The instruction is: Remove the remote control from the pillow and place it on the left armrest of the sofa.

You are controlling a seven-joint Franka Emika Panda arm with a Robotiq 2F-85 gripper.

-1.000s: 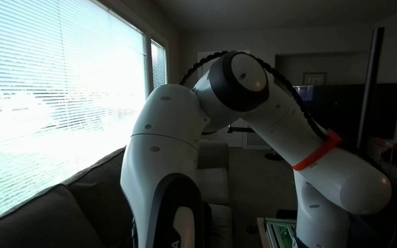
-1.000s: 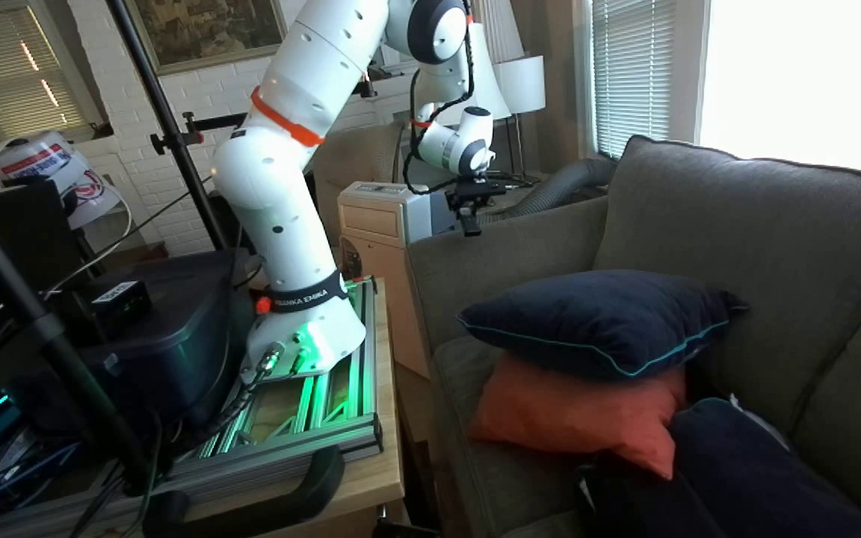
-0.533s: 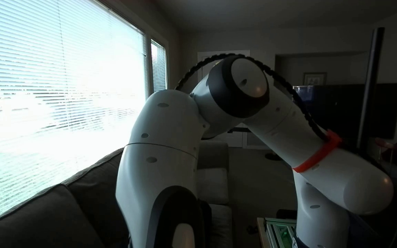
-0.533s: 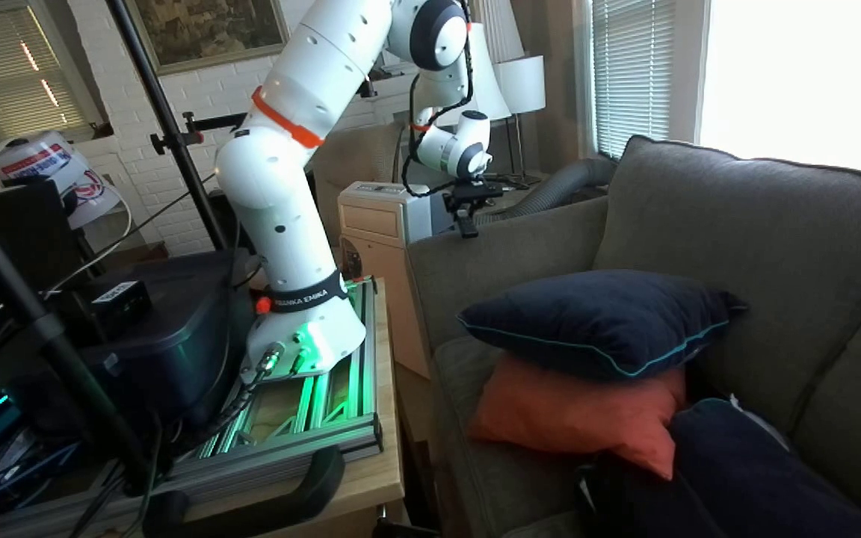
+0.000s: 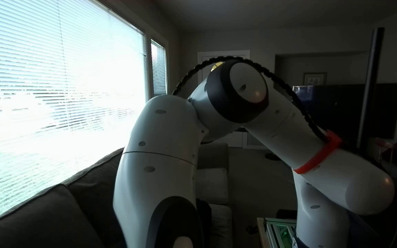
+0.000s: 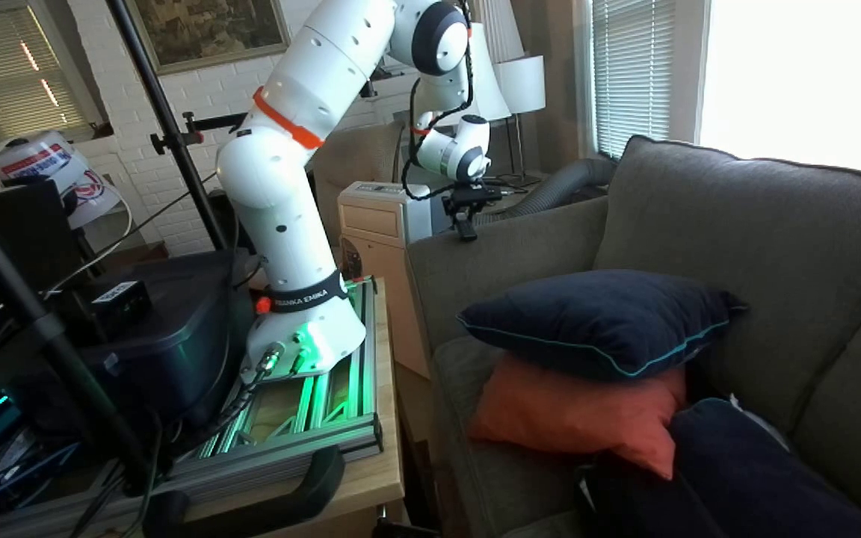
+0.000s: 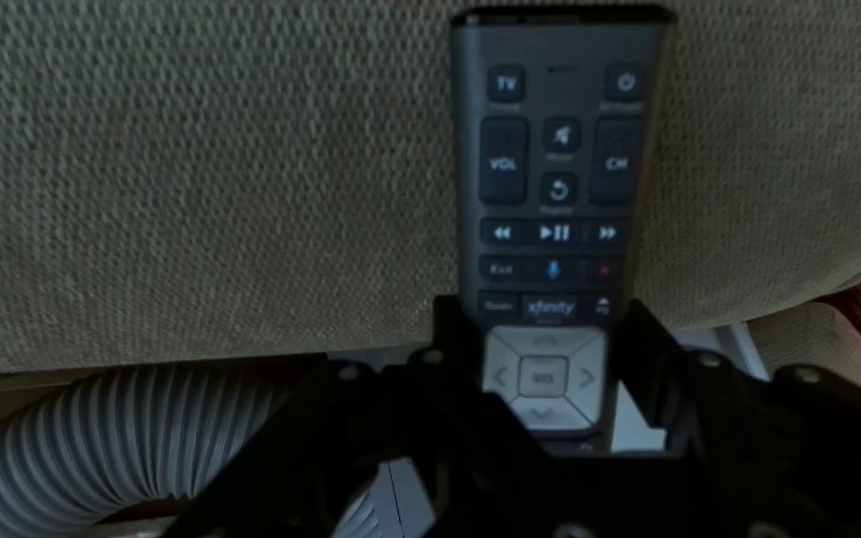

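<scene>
The dark remote control (image 7: pixel 557 187) is held between the black fingers of my gripper (image 7: pixel 542 321), its buttons facing the wrist camera. It sticks out over the grey fabric of the sofa's armrest (image 7: pixel 214 187). In an exterior view the gripper (image 6: pixel 465 217) is at the outer part of the armrest (image 6: pixel 528 239), with the remote (image 6: pixel 466 229) pointing down close to its top. I cannot tell whether they touch. The dark blue pillow (image 6: pixel 595 321) with teal piping lies on the sofa (image 6: pixel 744 224), with nothing on it. The gripper is out of sight in the view with the large window (image 5: pixel 64 103).
An orange pillow (image 6: pixel 580 411) lies under the blue one, and another dark pillow (image 6: pixel 752 471) lies beside it. A white appliance (image 6: pixel 374 213) and a ribbed grey hose (image 7: pixel 139 441) stand just beyond the armrest. Lamps (image 6: pixel 520 82) stand behind the arm.
The arm has come down steadily. My gripper, with the remote in it, is slightly lower and nearer the armrest, and has shifted a little left in an exterior view.
</scene>
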